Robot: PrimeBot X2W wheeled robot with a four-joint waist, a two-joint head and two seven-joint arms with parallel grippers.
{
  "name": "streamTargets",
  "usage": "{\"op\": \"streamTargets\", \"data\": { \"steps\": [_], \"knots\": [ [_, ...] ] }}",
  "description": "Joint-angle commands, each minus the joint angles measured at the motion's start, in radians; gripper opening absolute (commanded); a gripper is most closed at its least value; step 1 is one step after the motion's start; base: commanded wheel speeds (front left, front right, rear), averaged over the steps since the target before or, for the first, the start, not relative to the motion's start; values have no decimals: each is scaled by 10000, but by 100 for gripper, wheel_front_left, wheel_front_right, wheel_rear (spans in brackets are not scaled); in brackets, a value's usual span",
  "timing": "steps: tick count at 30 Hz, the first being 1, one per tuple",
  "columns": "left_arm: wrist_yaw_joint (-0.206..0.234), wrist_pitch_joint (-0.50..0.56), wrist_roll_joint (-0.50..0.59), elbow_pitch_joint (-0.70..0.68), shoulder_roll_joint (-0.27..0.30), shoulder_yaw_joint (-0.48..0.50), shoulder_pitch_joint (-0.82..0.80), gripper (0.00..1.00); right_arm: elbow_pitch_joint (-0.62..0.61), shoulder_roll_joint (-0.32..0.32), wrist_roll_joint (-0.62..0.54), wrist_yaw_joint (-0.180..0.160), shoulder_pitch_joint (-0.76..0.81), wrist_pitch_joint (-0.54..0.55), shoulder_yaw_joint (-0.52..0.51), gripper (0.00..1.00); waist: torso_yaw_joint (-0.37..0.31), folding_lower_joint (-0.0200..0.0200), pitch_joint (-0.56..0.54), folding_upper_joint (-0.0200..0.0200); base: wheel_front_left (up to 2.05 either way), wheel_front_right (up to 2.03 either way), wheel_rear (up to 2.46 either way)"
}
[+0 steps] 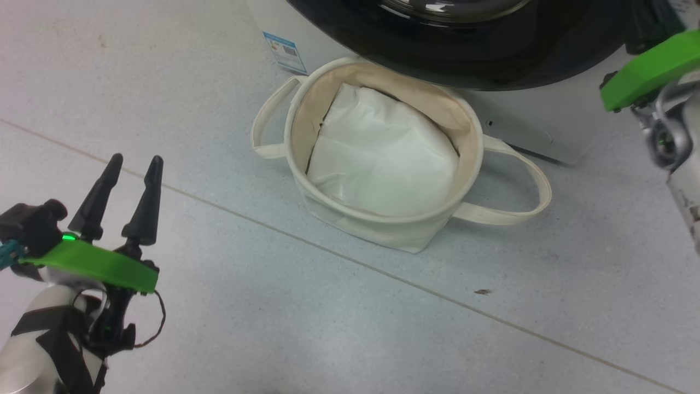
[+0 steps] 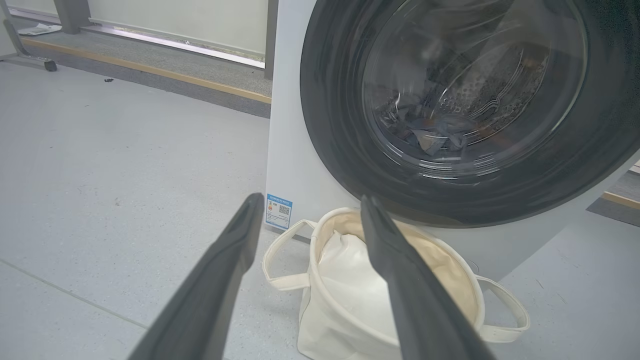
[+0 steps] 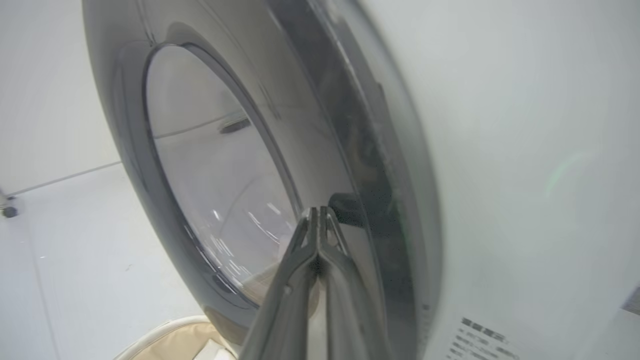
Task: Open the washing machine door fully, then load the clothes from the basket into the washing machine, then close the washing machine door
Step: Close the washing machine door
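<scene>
Right gripper (image 3: 318, 214), pinched together, at outer edge of washing machine door (image 3: 210, 160)

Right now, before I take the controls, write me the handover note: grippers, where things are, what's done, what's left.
Left gripper: open, empty, hovering left of the basket.
Right gripper: shut, holding nothing, tips at the black rim of the washing machine door.
Clothes: bluish heap behind the door glass. The basket holds a plain white bundle and sits in front of the washing machine.
Done: loading, by the look of it; door looks shut.
Left: confirm it is latched, which cannot be told from here.
</scene>
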Motion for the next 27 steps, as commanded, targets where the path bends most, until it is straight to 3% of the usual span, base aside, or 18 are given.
{"op": "streamTargets", "data": {
  "steps": [1, 11, 12, 13, 14, 27],
  "knots": [
    [-56, -120, -89, -286, 432, 501, -351, 100, -141, -89, -68, -2, -355, -122, -105, 0, 41, -1, 43, 0, 0, 0, 0],
    [-56, -120, -99, -219, 411, 590, -366, 100, 184, 259, -255, -2, -377, -122, -162, 0, -143, -1, -247, 0, 0, 0, 0],
    [-56, -120, -103, -201, 406, 595, -354, 100, 156, 309, -231, -2, -247, -122, -189, 23, -197, -1, -349, 0, 0, 0, 0],
    [-56, -120, -103, -177, 406, 587, -335, 100, 129, 364, -206, -2, -88, -122, -194, 81, -259, -1, -463, 0, 0, 0, 0],
    [-56, -120, -106, -145, 413, 576, -310, 100, 91, 413, -223, -2, 77, -122, -166, 100, -331, -1, -580, 0, 0, 0, 0],
    [-56, -120, -140, 202, 599, 434, 133, 100, -969, 999, -146, -2, 2636, -122, -301, 100, -1586, -1, -2266, 0, 0, 0, 0]
  ]
}}
